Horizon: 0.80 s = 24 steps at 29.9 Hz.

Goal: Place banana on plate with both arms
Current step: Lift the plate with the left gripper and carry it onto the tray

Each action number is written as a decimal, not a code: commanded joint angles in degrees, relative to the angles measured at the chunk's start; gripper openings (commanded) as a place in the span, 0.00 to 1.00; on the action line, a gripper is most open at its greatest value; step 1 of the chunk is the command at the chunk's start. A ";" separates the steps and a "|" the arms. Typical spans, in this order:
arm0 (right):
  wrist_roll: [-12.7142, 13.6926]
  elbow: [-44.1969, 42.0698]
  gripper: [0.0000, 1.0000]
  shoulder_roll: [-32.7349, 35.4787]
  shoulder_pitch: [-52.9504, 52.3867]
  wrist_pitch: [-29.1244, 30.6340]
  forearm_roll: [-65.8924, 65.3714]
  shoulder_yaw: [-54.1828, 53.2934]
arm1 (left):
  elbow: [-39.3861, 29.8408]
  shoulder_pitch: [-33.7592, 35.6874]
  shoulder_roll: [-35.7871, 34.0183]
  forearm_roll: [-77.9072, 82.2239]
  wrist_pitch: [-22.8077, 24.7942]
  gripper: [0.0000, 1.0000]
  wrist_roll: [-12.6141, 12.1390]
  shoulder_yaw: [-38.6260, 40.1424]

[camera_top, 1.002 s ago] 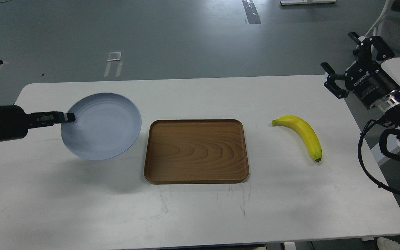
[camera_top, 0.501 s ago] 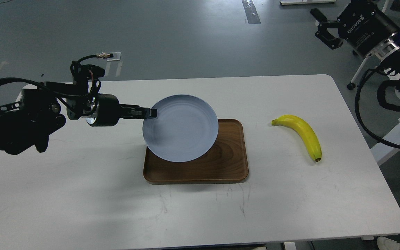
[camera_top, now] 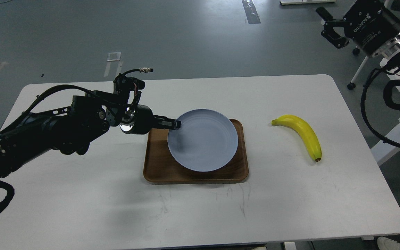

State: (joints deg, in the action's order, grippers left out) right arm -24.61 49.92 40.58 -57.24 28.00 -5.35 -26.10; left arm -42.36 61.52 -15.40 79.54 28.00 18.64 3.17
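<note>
Fingers (camera_top: 176, 124) of the left gripper (camera_top: 174, 124) pinched on the left rim of the pale blue-grey plate (camera_top: 203, 140), reaching in slanted downward from the left. Plate over the brown wooden tray (camera_top: 158, 166), covering most of its right and middle part, dark shadow under the near edge — touching the tray or just above it, cannot tell. Tray at the middle of the white counter (camera_top: 82, 201).

Banana (camera_top: 302, 133) flat on the counter, well apart to the right of tray and plate, greenish stem end up and to the left, dark tip nearer the front edge, nothing touching it.

Right gripper (camera_top: 331, 27) high at the upper right, off past the counter's far corner, well apart from the banana — fingers (camera_top: 335, 36) spread, nothing between them.
</note>
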 commanded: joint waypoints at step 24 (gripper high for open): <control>-0.09 0.08 1.00 0.38 1.16 0.00 -0.01 0.00 | 7.56 -1.84 2.66 -0.35 0.00 0.00 0.17 -1.59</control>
State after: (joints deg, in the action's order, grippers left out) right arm -24.69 50.01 40.97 -56.08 28.00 -5.36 -26.11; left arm -35.00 60.26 -12.71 79.19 28.00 18.85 1.58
